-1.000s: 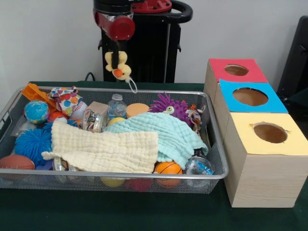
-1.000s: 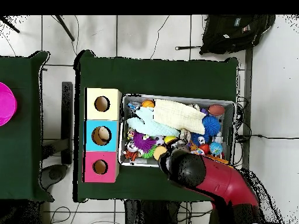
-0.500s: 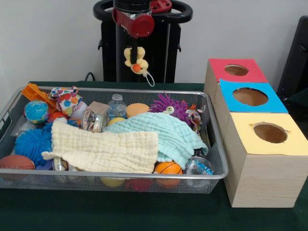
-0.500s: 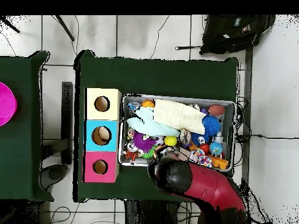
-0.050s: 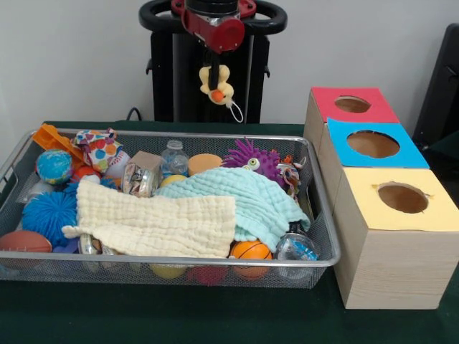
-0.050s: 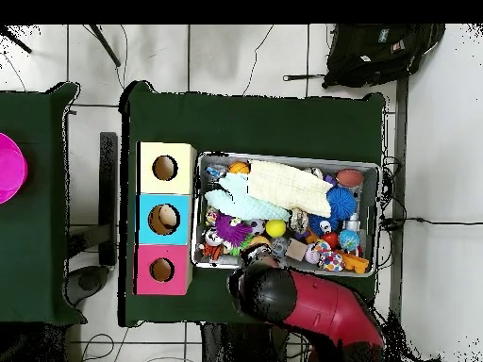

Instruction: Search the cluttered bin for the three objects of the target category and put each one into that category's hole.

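Yellow duck toy (image 5: pixel 217 84) hangs pinched in the claw (image 5: pixel 213 69) above the wire bin (image 5: pixel 319 215); no readable writing.

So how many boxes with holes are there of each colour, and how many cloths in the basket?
Red-topped box: 1
Blue-topped box: 1
Yellow-topped box: 1
Cream cloth: 1
Mint cloth: 1
Total: 5

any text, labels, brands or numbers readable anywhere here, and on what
None can be read.
The bottles in the bin may carry labels, but they are too blurred to read.
The boxes show plain coloured tops, no lettering.
The duck in the gripper shows no tag text.
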